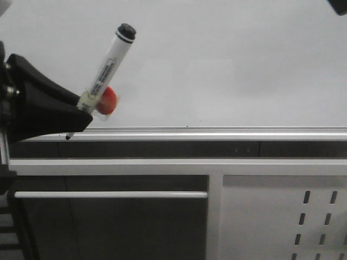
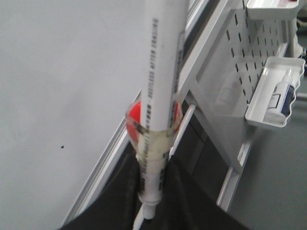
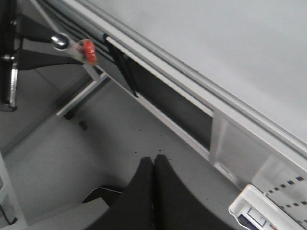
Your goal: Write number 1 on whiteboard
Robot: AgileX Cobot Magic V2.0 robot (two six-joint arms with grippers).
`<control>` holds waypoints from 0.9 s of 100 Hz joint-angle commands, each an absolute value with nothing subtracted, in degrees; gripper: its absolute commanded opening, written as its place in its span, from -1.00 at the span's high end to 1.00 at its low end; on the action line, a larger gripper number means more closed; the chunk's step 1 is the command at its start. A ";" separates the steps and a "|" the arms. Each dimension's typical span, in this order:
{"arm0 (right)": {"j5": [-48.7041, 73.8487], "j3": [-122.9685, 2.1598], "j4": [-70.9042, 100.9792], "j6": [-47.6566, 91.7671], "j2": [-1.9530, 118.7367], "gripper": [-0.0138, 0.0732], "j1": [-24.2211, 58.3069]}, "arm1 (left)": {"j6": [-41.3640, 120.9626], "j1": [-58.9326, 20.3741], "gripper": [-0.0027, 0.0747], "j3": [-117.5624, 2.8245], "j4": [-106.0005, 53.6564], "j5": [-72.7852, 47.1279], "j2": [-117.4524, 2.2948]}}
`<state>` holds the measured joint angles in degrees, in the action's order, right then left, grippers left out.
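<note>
At the left edge of the front view, the left pincer (image 1: 81, 116) clamps a white marker (image 1: 107, 65), tilted with its black end cap up and its tip down by the whiteboard's (image 1: 227, 59) silver bottom rim. An orange piece (image 1: 107, 101) is taped to the barrel. No stroke shows on the board, only tiny specks. The right pincer (image 3: 153, 165) hangs above the rim, its fingers pressed together on nothing.
</note>
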<state>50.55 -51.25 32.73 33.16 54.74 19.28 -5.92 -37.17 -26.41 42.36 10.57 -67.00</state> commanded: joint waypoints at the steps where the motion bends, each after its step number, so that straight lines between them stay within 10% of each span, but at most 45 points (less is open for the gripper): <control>1: 46.85 -54.80 34.77 33.75 57.48 0.85 22.69 | -6.92 -42.16 0.98 -31.80 41.88 2.12 -65.41; 37: 46.22 -56.69 36.50 33.75 62.79 0.77 25.97 | -6.81 -48.77 0.98 -35.63 41.74 -7.56 -65.41; 70: 43.58 -56.69 41.33 34.90 63.00 0.15 26.07 | -6.81 -48.77 0.98 -35.72 41.98 -3.58 -66.35; 90: 43.30 -56.69 44.14 35.25 65.43 0.12 27.36 | -6.81 -48.77 0.98 -35.72 41.98 -0.80 -66.45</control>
